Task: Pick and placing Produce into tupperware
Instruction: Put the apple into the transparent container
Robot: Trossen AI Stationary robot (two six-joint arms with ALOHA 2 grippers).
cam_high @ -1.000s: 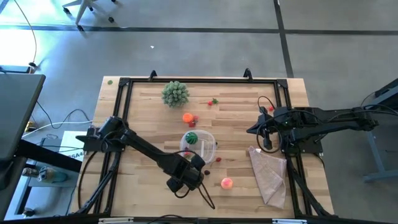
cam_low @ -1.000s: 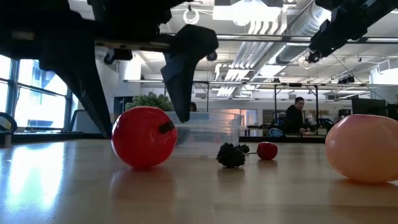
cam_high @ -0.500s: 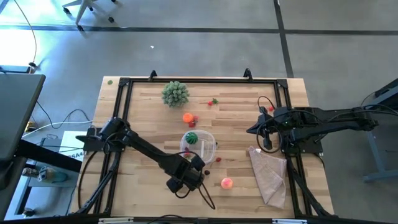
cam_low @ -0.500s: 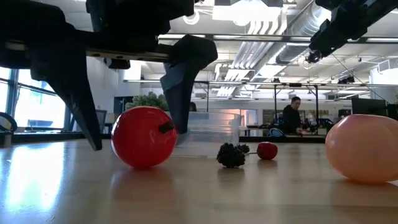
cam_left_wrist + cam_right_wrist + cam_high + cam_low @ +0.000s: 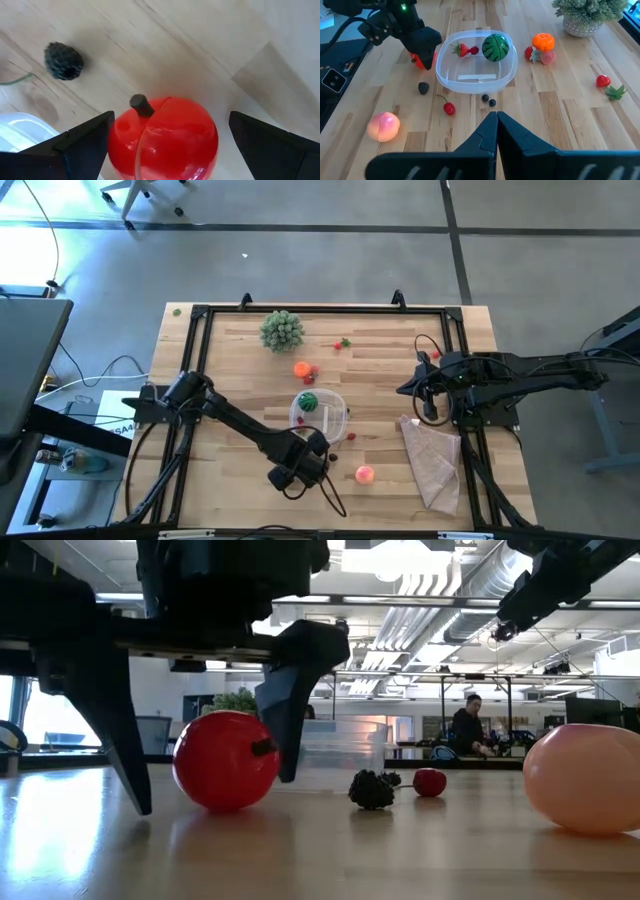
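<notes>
A red toy apple with a dark stem lies on the wooden table near its front edge. My left gripper points down over it, open, one finger on each side, fingertips near the tabletop. The round clear tupperware stands just beyond and holds a green melon ball and a strawberry. A pink peach, a blackberry and a cherry lie loose on the table nearby. My right gripper waits shut, raised over the table's right edge. My left gripper comes at the apple from above, pointing down. One finger stands right at the apple's stem side; I cannot tell whether it touches. The other finger is clear of the apple, which rests on the table.
An orange piece with small red and pink pieces lies beyond the tupperware, and a red piece farther back. A bushy potted plant stands at the far side. A tan cloth lies at the front right. Two dark berries sit beside the container.
My left gripper has gone down over the red apple, still open, so that its fingers now reach down past the apple's sides almost as far as the tabletop.
</notes>
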